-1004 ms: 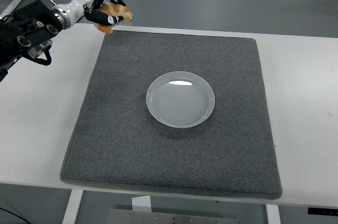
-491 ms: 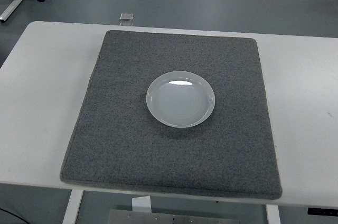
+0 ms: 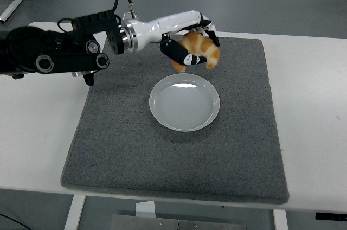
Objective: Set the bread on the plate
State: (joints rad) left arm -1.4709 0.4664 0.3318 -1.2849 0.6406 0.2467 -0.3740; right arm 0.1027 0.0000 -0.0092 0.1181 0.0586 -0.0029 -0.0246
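Left hand [image 3: 191, 43] is clamped on the bread [image 3: 201, 50], up above centre frame. Plate [image 3: 184, 101] sits just below it, so it mostly needs to go down. Right arm's nowhere.

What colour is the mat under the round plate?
Dark grey, felt-like mat beneath the white round plate, clearest in the head view.

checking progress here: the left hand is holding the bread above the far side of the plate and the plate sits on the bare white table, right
Not quite. The head view shows the plate sitting on the grey mat, not on the bare table. The rest holds: the left hand grips the bread above the plate's far side.
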